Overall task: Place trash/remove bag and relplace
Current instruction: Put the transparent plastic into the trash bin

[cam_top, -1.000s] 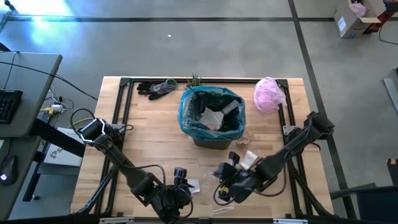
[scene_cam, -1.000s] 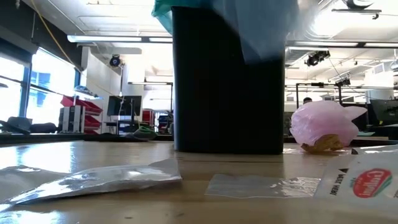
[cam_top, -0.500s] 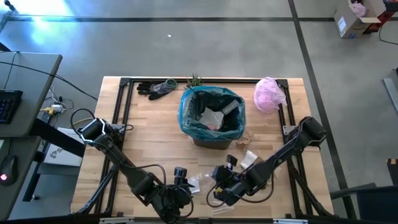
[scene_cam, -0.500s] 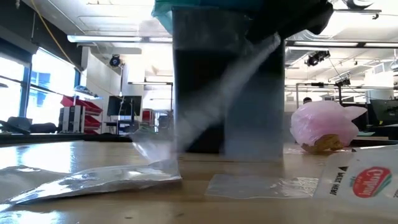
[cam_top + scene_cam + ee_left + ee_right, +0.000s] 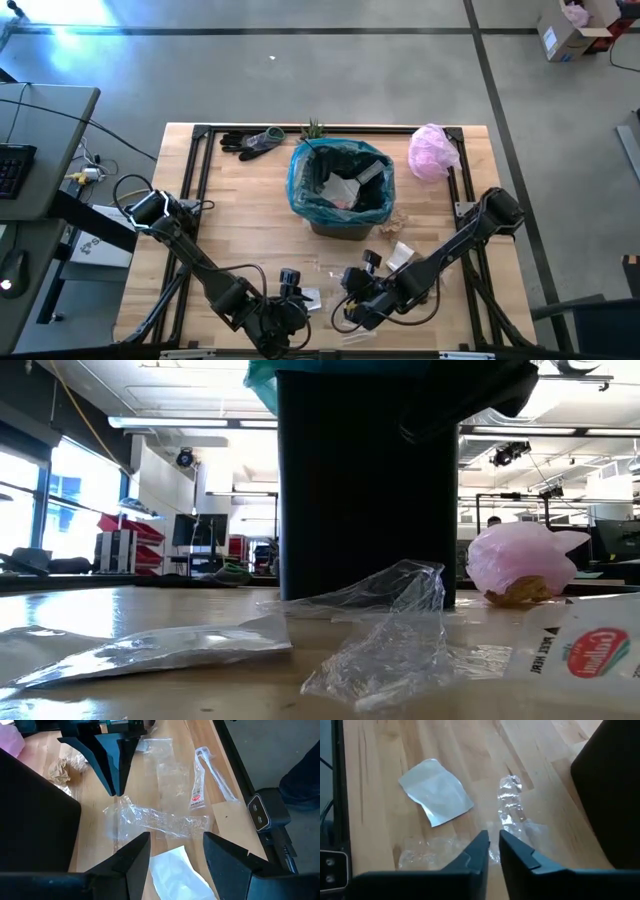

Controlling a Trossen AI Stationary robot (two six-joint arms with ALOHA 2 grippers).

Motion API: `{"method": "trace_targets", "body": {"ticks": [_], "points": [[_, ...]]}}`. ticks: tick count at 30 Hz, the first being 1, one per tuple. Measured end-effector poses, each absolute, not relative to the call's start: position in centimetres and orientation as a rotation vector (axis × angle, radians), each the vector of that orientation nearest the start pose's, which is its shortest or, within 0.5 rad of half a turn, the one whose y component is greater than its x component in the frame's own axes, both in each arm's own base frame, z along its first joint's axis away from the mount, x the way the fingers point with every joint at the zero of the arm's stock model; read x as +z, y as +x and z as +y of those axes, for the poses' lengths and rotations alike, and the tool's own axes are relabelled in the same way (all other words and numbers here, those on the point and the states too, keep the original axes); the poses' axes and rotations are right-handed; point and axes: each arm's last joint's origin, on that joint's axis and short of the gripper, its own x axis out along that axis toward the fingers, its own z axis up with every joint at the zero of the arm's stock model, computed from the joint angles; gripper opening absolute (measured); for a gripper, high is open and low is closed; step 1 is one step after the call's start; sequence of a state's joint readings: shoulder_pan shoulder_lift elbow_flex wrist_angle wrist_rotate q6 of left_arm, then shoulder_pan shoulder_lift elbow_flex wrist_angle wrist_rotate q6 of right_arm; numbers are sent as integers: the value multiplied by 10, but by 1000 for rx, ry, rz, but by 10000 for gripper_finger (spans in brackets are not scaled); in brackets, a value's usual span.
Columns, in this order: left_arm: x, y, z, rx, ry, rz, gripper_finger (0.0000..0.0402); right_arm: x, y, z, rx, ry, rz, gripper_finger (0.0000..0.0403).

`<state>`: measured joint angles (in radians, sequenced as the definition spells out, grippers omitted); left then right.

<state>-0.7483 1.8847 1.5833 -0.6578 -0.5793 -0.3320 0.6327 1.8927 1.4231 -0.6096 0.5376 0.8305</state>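
Teal bag (image 5: 300,185) lines the bin (image 5: 345,225), holding trash (image 5: 345,188); left jaws apart, right nearly together.

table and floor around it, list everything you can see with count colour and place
bin: one, black, table centre toward the far edge
bag: one, teal, lining the bin, rim folded over, trash inside
clear wrapper: one, crumpled, on the table under the right gripper
silvery wrapper: one, flat on the table near the front edge
printed wrapper: one, long, clear with a red mark, front right of the table
brownish lump: one, crumpled, right of the bin
pink bag: one, far right corner
gloves: dark, far edge left of the bin
plant: one, green, behind the bin
cardboard box: one, on the floor far right
left gripper: open, front centre
right gripper: nearly shut over the clear wrapper
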Motion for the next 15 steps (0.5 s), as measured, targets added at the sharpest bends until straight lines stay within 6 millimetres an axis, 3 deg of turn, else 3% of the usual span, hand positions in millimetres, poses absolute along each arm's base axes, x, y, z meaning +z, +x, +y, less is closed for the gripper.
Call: {"method": "trace_targets", "body": {"ticks": [5,15], "points": [[264,308,-265,-26,269,762,165,212,326,222,-271,192,866,88],[264,308,-266,-22,254,762,165,173,331,223,-367,327,1004,175]]}}
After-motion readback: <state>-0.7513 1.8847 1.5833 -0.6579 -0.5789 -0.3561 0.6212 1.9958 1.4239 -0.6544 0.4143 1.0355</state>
